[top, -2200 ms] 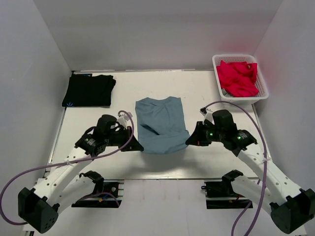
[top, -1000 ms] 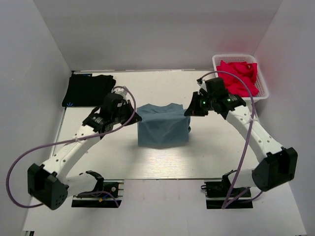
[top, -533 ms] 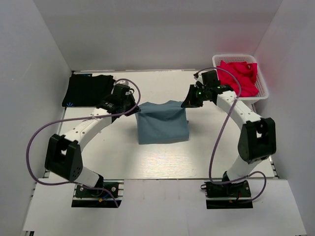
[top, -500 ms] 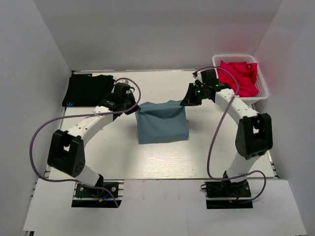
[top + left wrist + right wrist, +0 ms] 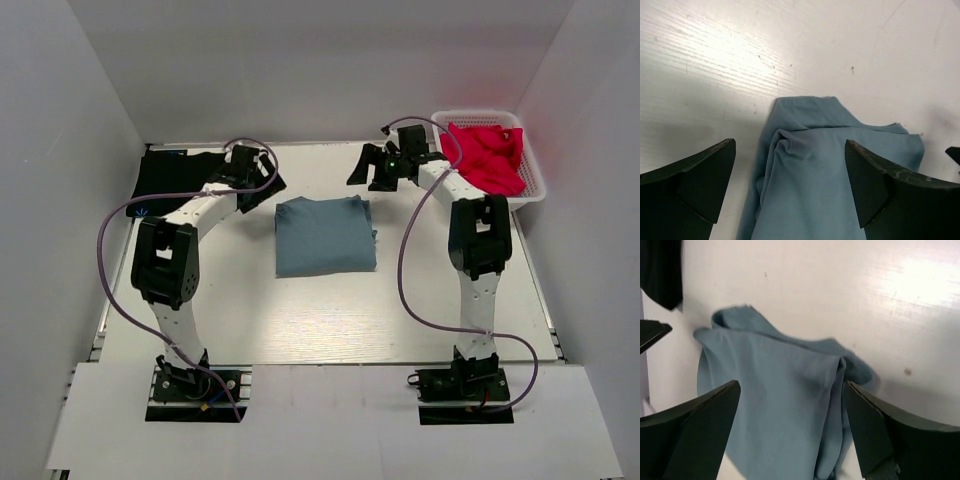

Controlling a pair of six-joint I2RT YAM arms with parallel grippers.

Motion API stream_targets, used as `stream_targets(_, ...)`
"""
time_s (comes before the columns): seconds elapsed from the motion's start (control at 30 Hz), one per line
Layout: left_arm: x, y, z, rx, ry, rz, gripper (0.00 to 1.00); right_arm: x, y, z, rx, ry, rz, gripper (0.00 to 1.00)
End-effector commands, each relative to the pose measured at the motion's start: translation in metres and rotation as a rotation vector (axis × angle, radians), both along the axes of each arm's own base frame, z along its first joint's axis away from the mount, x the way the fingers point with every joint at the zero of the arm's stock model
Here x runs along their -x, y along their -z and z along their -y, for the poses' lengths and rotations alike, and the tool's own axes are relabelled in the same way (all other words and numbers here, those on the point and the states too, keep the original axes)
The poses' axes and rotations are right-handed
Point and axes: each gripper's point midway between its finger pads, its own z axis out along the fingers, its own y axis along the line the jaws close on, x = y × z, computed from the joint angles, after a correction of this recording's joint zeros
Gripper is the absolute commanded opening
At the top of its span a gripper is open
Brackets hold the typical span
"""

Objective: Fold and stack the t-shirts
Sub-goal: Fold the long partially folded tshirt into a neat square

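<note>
Blue-grey t-shirt (image 5: 325, 236): lies folded into a rough rectangle at the middle of the white table (image 5: 300, 320), its far edge slightly rumpled.
Black t-shirt (image 5: 175, 184): folded flat at the table's far-left corner, apart from the blue-grey t-shirt.
Left gripper (image 5: 790, 145): jaws spread wide, empty, hovering near the blue-grey t-shirt's far-left corner.
Right gripper (image 5: 790, 385): jaws spread wide, gripping nothing, near the far-right corner of the same shirt.
Basket (image 5: 533, 185): white, at the far right, holding crumpled red cloth (image 5: 485, 160).
</note>
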Motion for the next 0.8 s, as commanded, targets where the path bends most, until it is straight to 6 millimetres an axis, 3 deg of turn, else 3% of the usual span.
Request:
stream_targets(0.0,-0.014,-0.053,0.004,0.024,0.022,0.114,1.00,0.008,-0.029,0.003,0.003,-0.002,0.107,0.90)
stream_targets(0.03,-0.010,-0.052,0.007,0.018,0.062,0.125,1.00,0.015,-0.060,0.006,-0.016,0.017,0.162,0.90)
stream_targets(0.07,-0.004,-0.061,0.021,0.051,0.123,0.146,1.00,0.020,-0.052,0.007,-0.021,0.024,0.182,0.90)
stream_targets(0.1,0.003,-0.052,0.022,0.061,0.137,0.134,1.00,0.035,-0.039,0.007,-0.020,0.021,0.146,0.90)
stream_targets(0.2,0.012,-0.058,0.055,0.135,0.297,0.193,1.00,0.066,-0.065,-0.014,-0.121,-0.067,0.192,0.90)
stream_targets(0.3,0.011,-0.034,0.067,0.156,0.360,0.150,1.00,0.082,-0.050,-0.030,-0.136,-0.116,0.155,0.90)
stream_targets(0.4,0.003,-0.019,0.074,0.163,0.386,0.125,1.00,0.070,-0.041,-0.042,-0.153,-0.127,0.170,0.90)
stream_targets(0.43,-0.002,0.000,0.069,0.159,0.373,0.098,1.00,0.062,-0.022,-0.043,-0.151,-0.115,0.130,0.90)
stream_targets(0.47,-0.007,0.005,0.066,0.157,0.363,0.093,1.00,0.056,-0.020,-0.045,-0.160,-0.113,0.139,0.90)
stream_targets(0.5,-0.012,0.007,0.067,0.158,0.364,0.102,1.00,0.049,-0.014,-0.042,-0.153,-0.085,0.122,0.90)
stream_targets(0.53,-0.014,0.015,0.068,0.158,0.363,0.096,1.00,0.029,-0.006,-0.037,-0.131,-0.037,0.125,0.90)
stream_targets(0.57,-0.020,0.026,0.069,0.149,0.368,0.079,1.00,0.024,0.014,-0.034,-0.115,-0.017,0.088,0.90)
stream_targets(0.6,-0.022,0.033,0.070,0.147,0.367,0.065,1.00,0.012,0.017,-0.025,-0.109,0.023,0.088,0.90)
stream_targets(0.67,-0.028,0.042,0.069,0.129,0.362,0.049,1.00,0.007,0.049,-0.022,-0.104,0.050,0.025,0.90)
stream_targets(0.7,-0.027,0.061,0.069,0.125,0.360,0.010,1.00,0.004,0.062,-0.016,-0.096,0.069,-0.003,0.90)
stream_targets(0.77,-0.031,0.070,0.063,0.114,0.342,-0.022,1.00,0.004,0.074,-0.008,-0.085,0.089,-0.038,0.90)
